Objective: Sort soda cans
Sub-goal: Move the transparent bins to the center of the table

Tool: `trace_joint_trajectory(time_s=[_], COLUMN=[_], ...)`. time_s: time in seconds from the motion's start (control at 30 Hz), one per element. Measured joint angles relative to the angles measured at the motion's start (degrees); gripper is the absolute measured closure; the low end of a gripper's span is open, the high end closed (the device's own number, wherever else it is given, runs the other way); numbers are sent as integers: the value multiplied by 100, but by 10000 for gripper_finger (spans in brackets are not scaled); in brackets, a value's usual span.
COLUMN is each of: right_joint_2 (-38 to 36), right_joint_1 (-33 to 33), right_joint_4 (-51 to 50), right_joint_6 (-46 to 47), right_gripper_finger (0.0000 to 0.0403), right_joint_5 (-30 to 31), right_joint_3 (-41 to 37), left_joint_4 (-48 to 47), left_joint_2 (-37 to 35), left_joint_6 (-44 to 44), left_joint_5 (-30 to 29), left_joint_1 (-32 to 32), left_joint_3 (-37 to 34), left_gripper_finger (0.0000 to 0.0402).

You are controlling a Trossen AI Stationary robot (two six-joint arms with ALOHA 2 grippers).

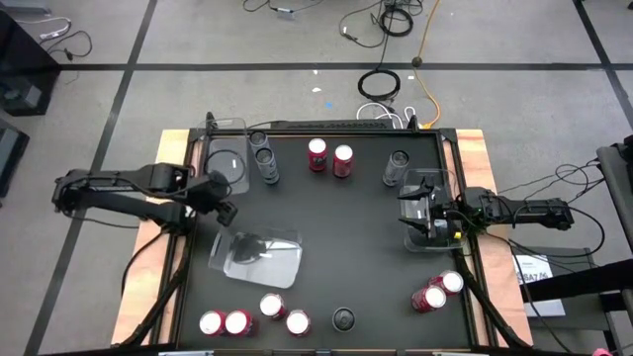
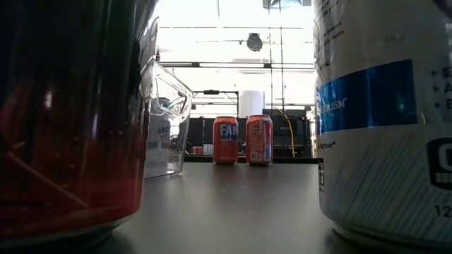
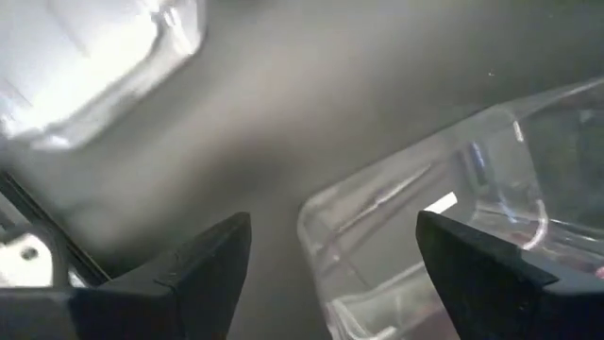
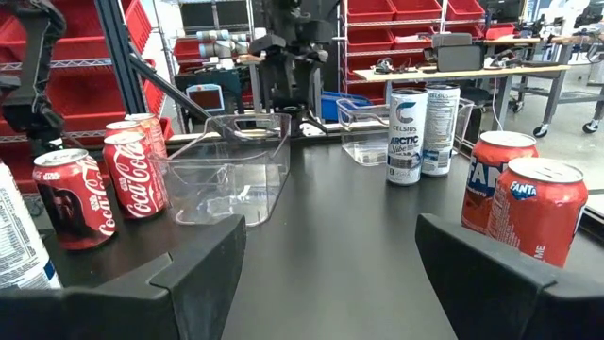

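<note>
Soda cans stand upright in groups on the black table (image 1: 336, 237). Two red ones (image 1: 330, 157) and three grey-topped ones (image 1: 264, 156) are toward the far edge. Several red ones (image 1: 253, 318) and a dark one (image 1: 343, 318) stand along the near edge, and two red ones (image 1: 439, 291) at the near right. My left gripper (image 1: 226, 206) (image 3: 330, 255) is open, points down and hovers by the far-left corner of a clear bin (image 3: 444, 217). My right gripper (image 1: 407, 216) (image 4: 330, 255) is open and level at the table's right, with nothing between its fingers.
One clear bin (image 1: 255, 257) stands at the table's middle left and a second (image 1: 226, 158) at the far left corner. In the low view a red can (image 2: 70, 120) and a white-and-blue can (image 2: 385, 120) stand close to the camera. Bare table lies between the groups.
</note>
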Motion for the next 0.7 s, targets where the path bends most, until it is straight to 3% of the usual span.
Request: trace_joint_trajectory(time_s=[0.33, 0.7], right_joint_2=[0, 0], right_joint_1=[-2, -1], right_joint_4=[1, 0], right_joint_6=[0, 0], right_gripper_finger=[99, 99], right_joint_5=[0, 0], right_joint_3=[1, 0], left_joint_4=[-103, -318], left_joint_2=[359, 800], left_joint_6=[-1777, -3383], left_joint_5=[-80, 0], left_joint_1=[-1467, -2480], left_joint_3=[2, -267], left_gripper_finger=[93, 93])
